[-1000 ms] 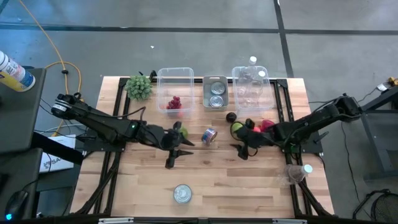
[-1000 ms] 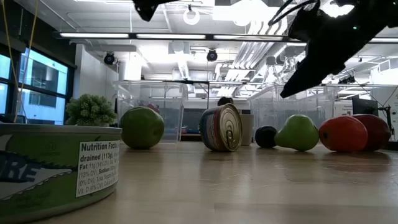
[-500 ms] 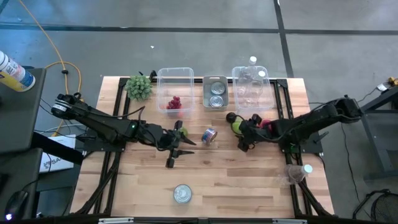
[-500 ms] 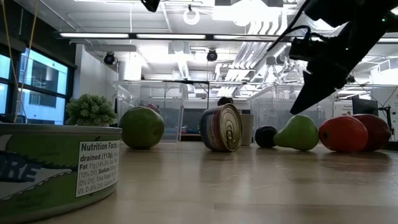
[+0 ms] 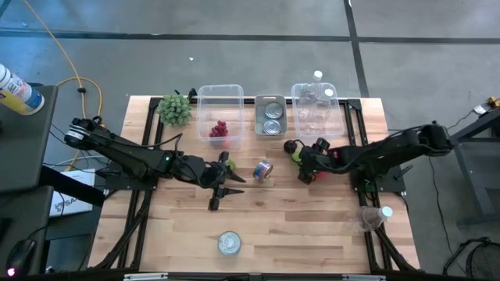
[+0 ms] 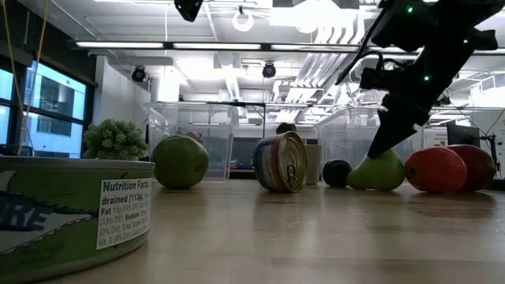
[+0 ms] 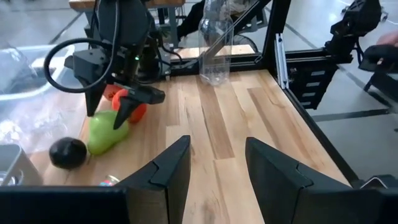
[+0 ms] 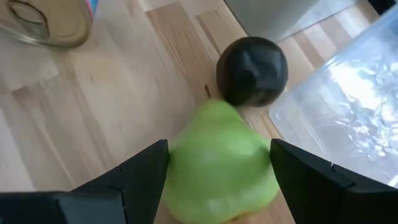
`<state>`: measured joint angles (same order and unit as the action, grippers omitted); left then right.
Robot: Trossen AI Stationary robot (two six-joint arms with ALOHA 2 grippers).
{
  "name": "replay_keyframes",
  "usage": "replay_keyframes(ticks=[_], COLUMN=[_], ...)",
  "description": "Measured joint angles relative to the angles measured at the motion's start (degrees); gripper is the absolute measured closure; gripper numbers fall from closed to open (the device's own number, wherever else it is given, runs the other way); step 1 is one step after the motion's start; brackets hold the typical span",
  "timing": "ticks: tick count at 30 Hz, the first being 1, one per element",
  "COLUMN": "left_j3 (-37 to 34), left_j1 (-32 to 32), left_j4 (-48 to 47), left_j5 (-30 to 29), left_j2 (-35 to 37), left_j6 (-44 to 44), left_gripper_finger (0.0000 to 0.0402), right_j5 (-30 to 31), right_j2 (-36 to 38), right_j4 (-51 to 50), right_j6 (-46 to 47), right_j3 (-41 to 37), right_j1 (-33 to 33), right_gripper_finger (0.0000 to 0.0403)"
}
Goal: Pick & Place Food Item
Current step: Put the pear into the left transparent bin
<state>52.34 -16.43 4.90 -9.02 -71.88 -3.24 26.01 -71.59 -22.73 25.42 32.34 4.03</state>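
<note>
— Over on the table's right half, what is changing?

— Compared with a second ago, the right gripper (image 5: pixel 303 162) has travelled from the open boards toward the bins and is now dropping over the green pear (image 8: pixel 219 163). Its fingers (image 8: pixel 144 176) are spread, one on each flank of the fruit, not yet pinching it.

— Where is the pear lying?

— On its side on the wood, just in front of the clear bin (image 5: pixel 314 108), with a dark round fruit (image 8: pixel 252 70) touching its narrow end and a red fruit (image 6: pixel 435 169) beside it.

— Which way is it pointing?

— Its long axis is running from the fat end under the gripper to the stem end, which is facing the dark fruit.

— And the other arm?

— The left gripper (image 5: pixel 223 191) is hovering left of the tipped can (image 5: pixel 263 170), jaws apart, holding nothing.
</note>
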Motion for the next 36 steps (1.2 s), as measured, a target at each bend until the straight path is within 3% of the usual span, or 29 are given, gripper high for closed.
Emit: replay_keyframes(ticks=[9,26,36], left_j3=[0.0,0.0,0.0], left_j1=[0.0,-0.6,-0.7], left_j4=[-0.2,-1.3,-1.3], left_j5=[0.0,0.0,0.0], left_j2=[0.0,0.0,0.0], left_j6=[-1.1,-1.5,-1.5], left_gripper_finger=[0.0254,0.0254,0.0254], right_j5=[1.7,-2.5,-12.2], right_j2=[-5.4,-5.5,-5.9], right_j4=[2.4,-0.4,-0.9], right_j6=[-0.3,7.8,8.3], right_j3=[-0.2,-0.3,-0.7], right_j1=[0.0,-2.6,-2.5], right_gripper_finger=[0.0132,0.0132,0.0132])
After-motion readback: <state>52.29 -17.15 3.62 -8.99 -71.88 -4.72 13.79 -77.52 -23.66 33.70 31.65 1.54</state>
